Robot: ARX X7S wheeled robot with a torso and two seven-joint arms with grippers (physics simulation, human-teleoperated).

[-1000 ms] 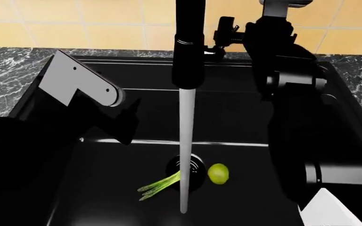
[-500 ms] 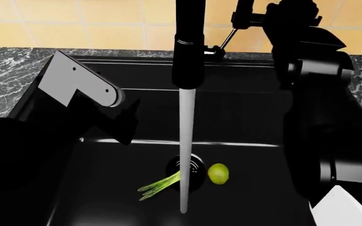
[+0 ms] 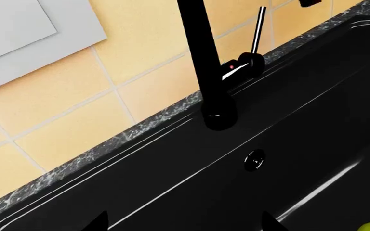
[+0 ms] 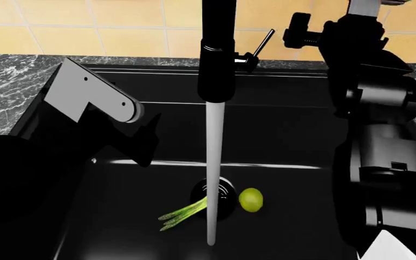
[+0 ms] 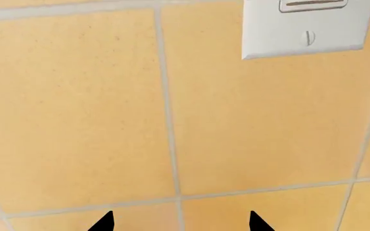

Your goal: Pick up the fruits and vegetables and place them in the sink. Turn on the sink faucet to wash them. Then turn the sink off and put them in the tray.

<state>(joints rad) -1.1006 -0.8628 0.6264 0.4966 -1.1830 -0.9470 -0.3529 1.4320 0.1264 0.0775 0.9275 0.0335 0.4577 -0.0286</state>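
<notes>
Water pours in a white stream [image 4: 214, 179] from the tall black sink faucet [image 4: 216, 54] into the black sink [image 4: 287, 135]. The yellow-green fruit [image 4: 251, 199] lies on the sink floor just right of the drain [image 4: 213, 196]. The green stalks [image 4: 182, 213] lie left of the drain. The faucet's thin lever [image 4: 263, 42] is tilted up to the right. My right gripper [image 4: 294, 31] is open, right of the lever and apart from it, facing the tiled wall [image 5: 75, 106]. My left gripper [image 3: 185, 226] is open and empty above the sink's left side, facing the faucet [image 3: 207, 72]. The tray is out of view.
A marble counter [image 4: 6, 86] frames the sink, with a yellow tiled wall behind. A white outlet plate [image 5: 307, 24] sits on the wall ahead of my right gripper. The overflow hole [image 3: 254, 160] is in the sink's back wall. My left arm [image 4: 92, 97] hangs over the sink's left side.
My right gripper has let go of the faucet lever and moved right and up, away from it. The lever now stands free. Water keeps running; the left arm has not moved.
</notes>
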